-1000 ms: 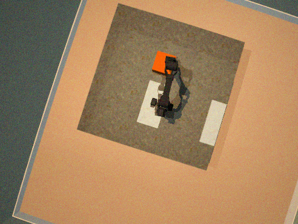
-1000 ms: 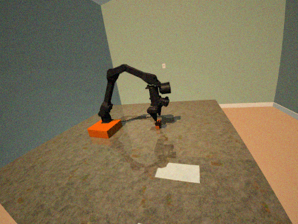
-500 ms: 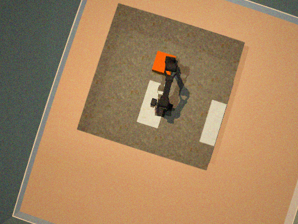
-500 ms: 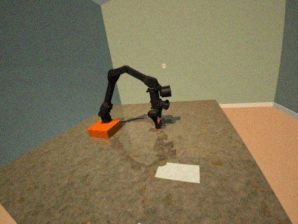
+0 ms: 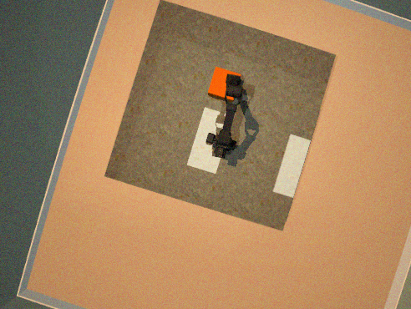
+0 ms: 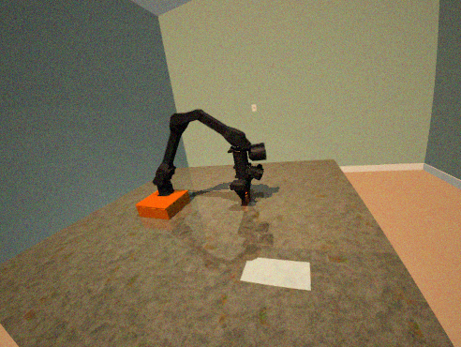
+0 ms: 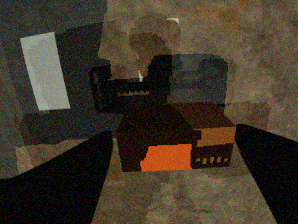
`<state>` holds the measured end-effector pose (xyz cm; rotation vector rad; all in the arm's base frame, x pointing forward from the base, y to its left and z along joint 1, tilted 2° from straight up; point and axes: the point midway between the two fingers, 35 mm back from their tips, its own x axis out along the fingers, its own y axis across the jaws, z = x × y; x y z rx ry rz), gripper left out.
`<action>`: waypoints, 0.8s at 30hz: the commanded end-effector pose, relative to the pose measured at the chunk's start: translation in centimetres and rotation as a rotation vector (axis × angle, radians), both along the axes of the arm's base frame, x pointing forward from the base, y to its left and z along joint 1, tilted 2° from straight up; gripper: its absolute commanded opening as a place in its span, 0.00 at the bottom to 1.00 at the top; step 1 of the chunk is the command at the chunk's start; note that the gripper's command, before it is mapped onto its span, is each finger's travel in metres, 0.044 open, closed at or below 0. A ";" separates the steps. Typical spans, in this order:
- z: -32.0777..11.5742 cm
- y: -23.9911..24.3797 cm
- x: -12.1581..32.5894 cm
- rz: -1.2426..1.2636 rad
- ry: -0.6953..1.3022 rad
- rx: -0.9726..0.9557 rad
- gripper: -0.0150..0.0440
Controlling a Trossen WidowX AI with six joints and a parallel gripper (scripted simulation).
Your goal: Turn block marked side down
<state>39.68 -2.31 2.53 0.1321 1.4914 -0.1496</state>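
Observation:
The block (image 6: 246,199) (image 7: 167,157) is small, dark reddish brown in shadow with bright orange patches where light falls. It sits on the speckled grey-brown table (image 5: 167,125) (image 6: 141,281) under the gripper; the arm hides it in the top view. Which face carries the mark cannot be told. My gripper (image 6: 245,199) (image 7: 173,134) points down, with its fingers on either side of the block. The fingers stand barely wider than the block. In the wrist view a thin gap shows at the left finger, while the right fingertip is very near or against the block.
A large orange box (image 5: 217,83) (image 6: 161,200) stands at the arm's base. In the top view one white rectangle (image 5: 201,154) lies partly under the arm and another white rectangle (image 5: 291,167) lies at the table's right edge. The exterior view shows a white patch (image 6: 278,273) in front.

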 end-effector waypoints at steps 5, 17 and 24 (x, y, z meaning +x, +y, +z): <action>-0.2 0.1 -0.1 0.006 0.004 0.004 0.69; -0.2 0.1 -0.1 0.006 0.004 0.004 0.55; 0.3 0.1 -0.1 0.006 0.004 0.004 0.41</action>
